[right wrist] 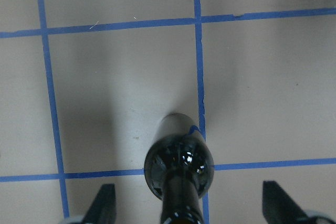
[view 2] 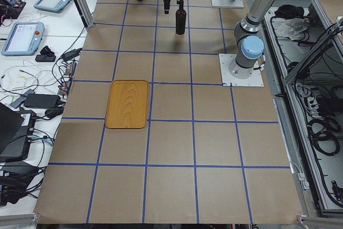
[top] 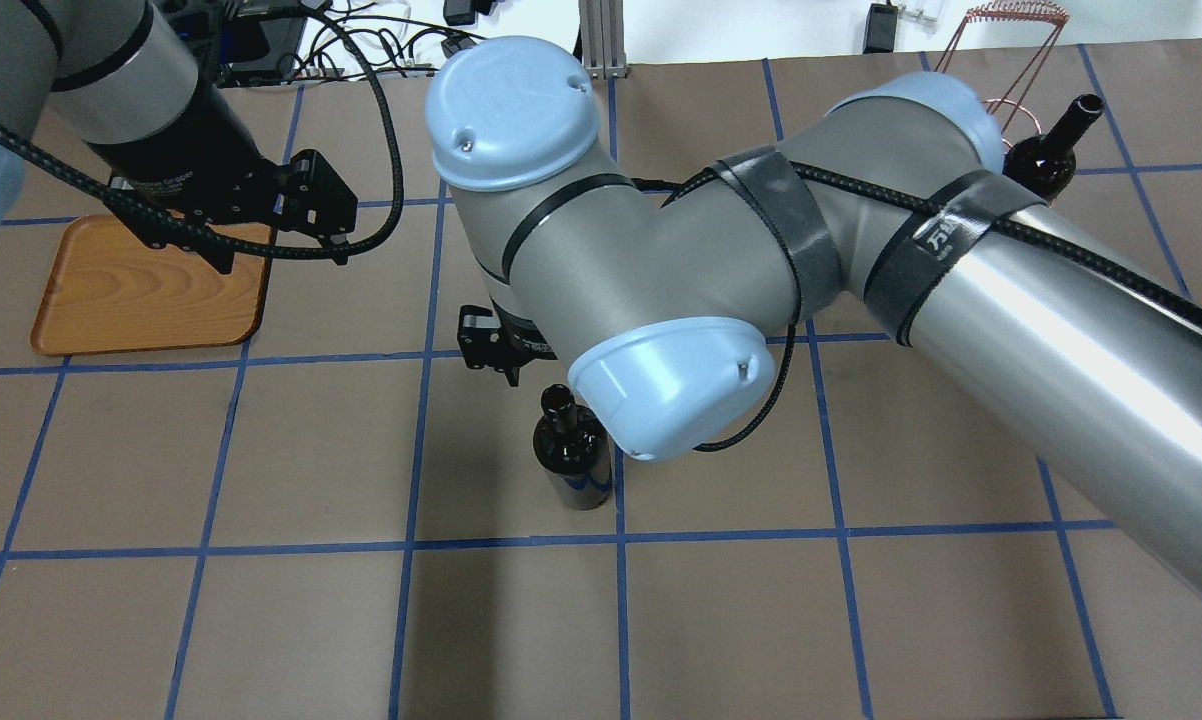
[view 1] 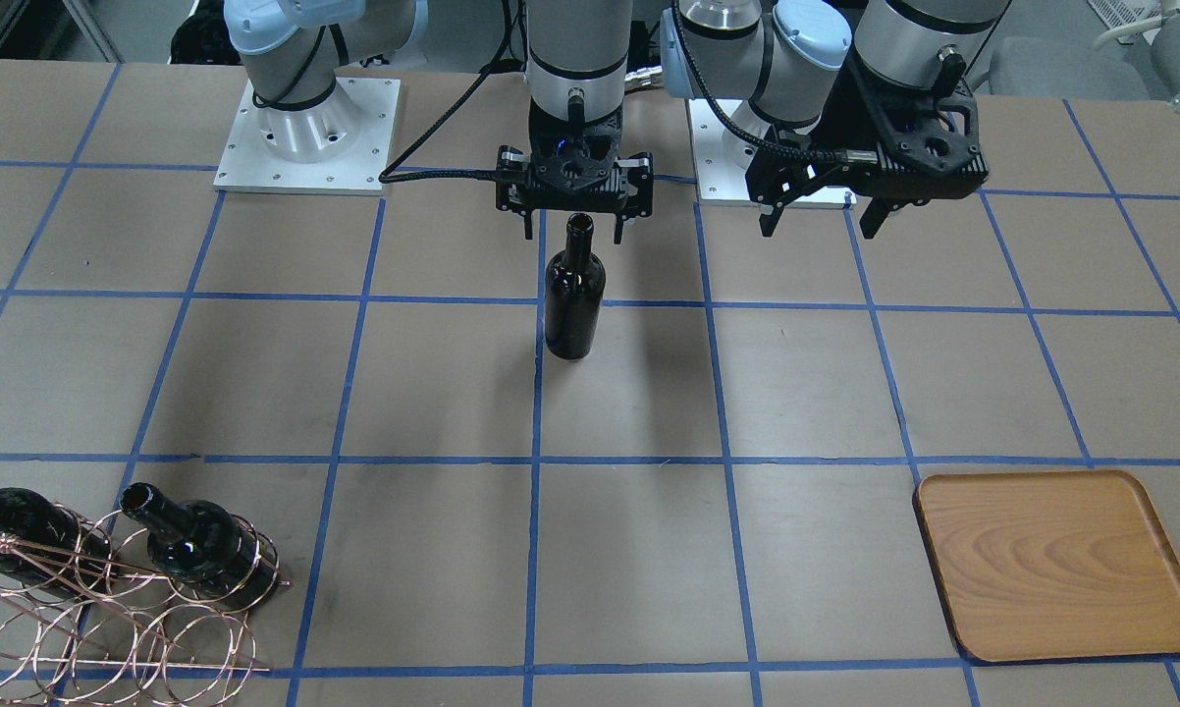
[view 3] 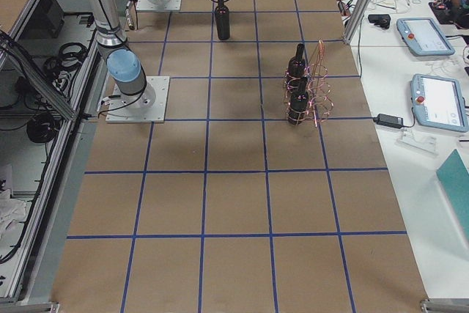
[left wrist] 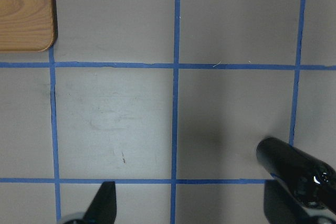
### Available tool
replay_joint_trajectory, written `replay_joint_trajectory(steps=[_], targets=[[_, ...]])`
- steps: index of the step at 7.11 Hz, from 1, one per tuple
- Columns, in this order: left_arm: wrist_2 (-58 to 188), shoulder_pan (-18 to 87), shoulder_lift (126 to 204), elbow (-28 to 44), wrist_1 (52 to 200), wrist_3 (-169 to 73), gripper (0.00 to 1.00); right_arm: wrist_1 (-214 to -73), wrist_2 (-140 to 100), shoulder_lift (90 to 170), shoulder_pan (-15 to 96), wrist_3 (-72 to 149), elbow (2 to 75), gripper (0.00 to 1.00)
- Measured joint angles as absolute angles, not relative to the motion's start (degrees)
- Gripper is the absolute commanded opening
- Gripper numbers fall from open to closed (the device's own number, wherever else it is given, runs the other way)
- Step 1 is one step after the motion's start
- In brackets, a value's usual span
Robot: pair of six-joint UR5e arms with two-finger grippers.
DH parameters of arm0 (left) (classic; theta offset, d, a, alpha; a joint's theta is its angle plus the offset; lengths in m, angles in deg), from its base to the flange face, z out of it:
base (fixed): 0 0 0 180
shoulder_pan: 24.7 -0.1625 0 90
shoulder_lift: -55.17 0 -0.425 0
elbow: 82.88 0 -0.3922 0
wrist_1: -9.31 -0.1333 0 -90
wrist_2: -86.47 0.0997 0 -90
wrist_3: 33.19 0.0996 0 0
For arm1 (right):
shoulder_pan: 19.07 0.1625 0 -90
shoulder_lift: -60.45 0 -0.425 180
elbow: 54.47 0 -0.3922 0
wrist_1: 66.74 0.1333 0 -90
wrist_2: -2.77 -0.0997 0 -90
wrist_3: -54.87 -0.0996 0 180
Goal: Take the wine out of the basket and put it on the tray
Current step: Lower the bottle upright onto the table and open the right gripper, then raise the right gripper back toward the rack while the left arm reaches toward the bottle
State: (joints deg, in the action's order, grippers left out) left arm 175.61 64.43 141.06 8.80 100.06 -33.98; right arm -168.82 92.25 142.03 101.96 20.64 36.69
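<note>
A dark glossy wine bottle [view 1: 574, 295] stands upright on the table near the middle, also in the overhead view [top: 571, 455] and the right wrist view [right wrist: 178, 169]. My right gripper [view 1: 572, 231] is open, with its fingers on either side of the bottle's mouth and apart from it. My left gripper [view 1: 818, 226] is open and empty, and hangs above the table between the bottle and the wooden tray [view 1: 1056, 565]. The tray [top: 151, 290] holds nothing. The copper wire basket [view 1: 109, 609] holds two more bottles [view 1: 197, 545].
The two arm base plates [view 1: 305, 137] stand on the table behind the grippers. My right arm's large elbow [top: 661, 300] hides most of its gripper from overhead. Blue tape lines grid the brown table. Operators' desks with tablets [view 2: 24, 36] lie beyond the far table edge.
</note>
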Motion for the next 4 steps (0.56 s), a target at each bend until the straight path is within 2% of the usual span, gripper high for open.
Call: replay_joint_trajectory(steps=[2,4], targets=[[175.63,64.43,141.06,8.89,100.18,-33.93,1.0,-168.35,94.08,142.74,98.38,22.88,33.58,1.0],[175.1,64.73,141.28,9.45,100.21,-36.31,1.0,-167.71,95.3,144.09,88.85,32.94,31.43,1.0]])
